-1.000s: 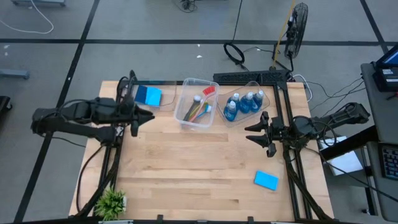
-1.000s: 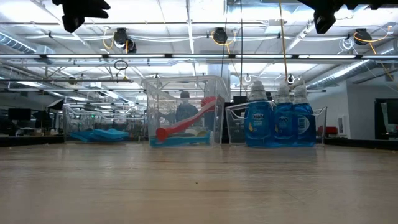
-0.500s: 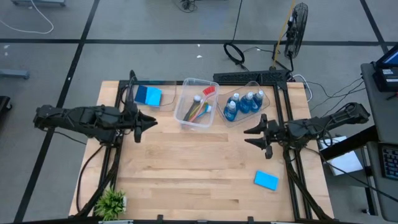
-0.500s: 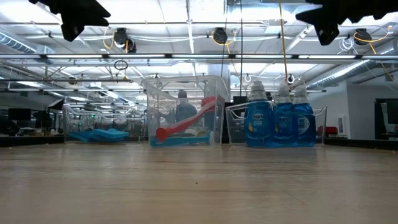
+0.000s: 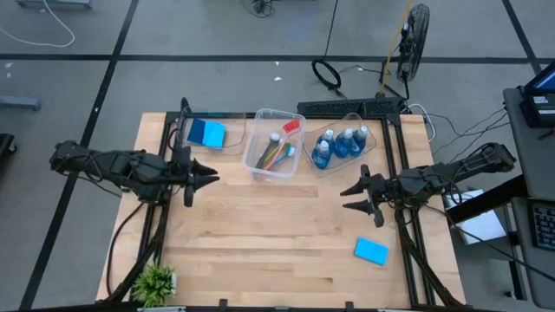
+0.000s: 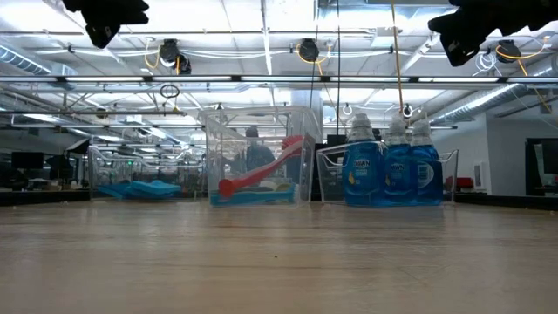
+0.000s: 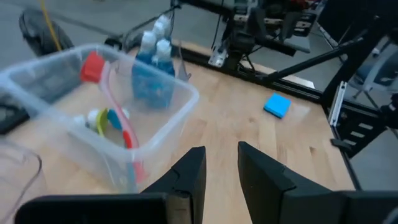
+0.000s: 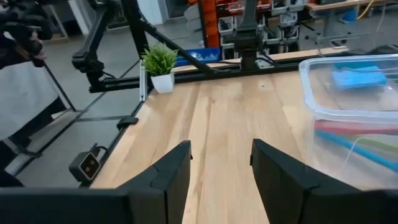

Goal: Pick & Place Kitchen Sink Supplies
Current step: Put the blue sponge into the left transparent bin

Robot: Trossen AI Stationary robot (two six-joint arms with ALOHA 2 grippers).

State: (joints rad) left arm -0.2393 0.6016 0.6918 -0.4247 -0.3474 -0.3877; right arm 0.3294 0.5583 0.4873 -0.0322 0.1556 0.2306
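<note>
Right pincer [image 5: 350,196]: it hangs in the air over the right part of the counter [image 5: 260,234]. Its two fingers [image 8: 163,174] are apart and hold nothing.
Left pincer [image 5: 208,178]: it hangs over the left part of the counter. Its fingers [image 7: 189,174] have a small gap between them and hold nothing.
Loose sponge [image 5: 371,251]: it is the only supply not in a bin. It lies flat on the counter, below the right pincer and a little behind its tips, toward the front edge.
Nearer arm: the right arm is near the loose sponge. The left pincer is well apart from it, across the counter.
Long side of the sponge: it runs a bit slanted, mostly left to right. I think the right pincer must turn back and go down to get it.
Bottles [image 5: 341,144]: they stand in a clear bin [image 5: 347,119] at the back, just past the right pincer.
Brushes [image 5: 276,152]: they lie in the middle clear bin [image 5: 258,121], farther back than both pincers, between them.
Other sponges [image 5: 207,133]: they sit at the back, near the left pincer.
Plant [image 5: 155,282]: it stands at the front corner, on the left arm's side, well apart from both pincers.
</note>
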